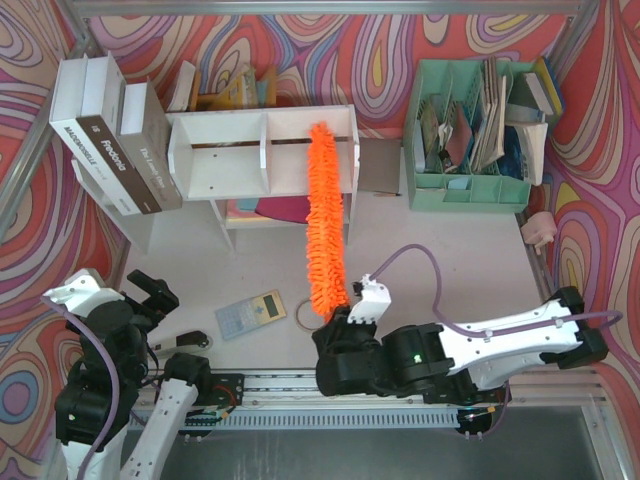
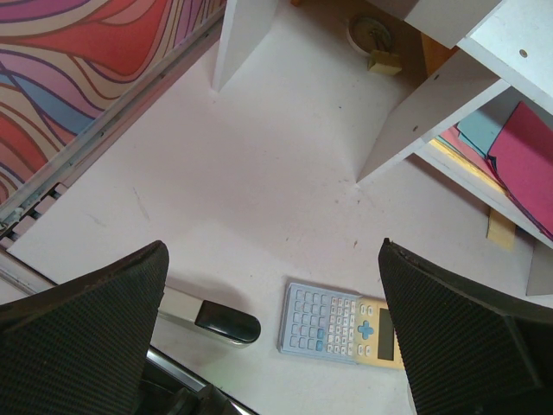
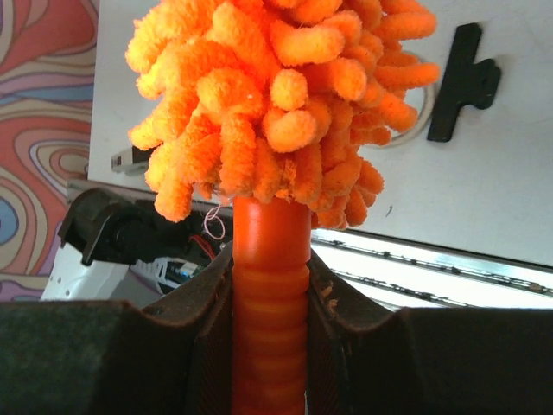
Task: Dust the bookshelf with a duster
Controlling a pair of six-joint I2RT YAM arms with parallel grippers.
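Observation:
The white bookshelf (image 1: 230, 150) stands at the back middle, its two compartments facing up toward the top camera. The fluffy orange duster (image 1: 324, 215) reaches from near the front up to the shelf's right compartment, its tip (image 1: 320, 133) lying over the shelf top. My right gripper (image 1: 340, 318) is shut on the duster's ribbed orange handle (image 3: 270, 303); the fluffy head (image 3: 276, 95) fills the right wrist view. My left gripper (image 1: 155, 295) is open and empty at the front left, its pads (image 2: 95, 328) wide apart above the table. A shelf leg (image 2: 432, 112) shows there.
A blue and yellow calculator (image 1: 250, 313) lies on the table, also in the left wrist view (image 2: 341, 322), next to a stapler (image 2: 212, 318). A tape roll (image 1: 303, 315) lies by the duster. Big books (image 1: 110, 135) stand left of the shelf, a mint-green organizer (image 1: 470, 130) at the right.

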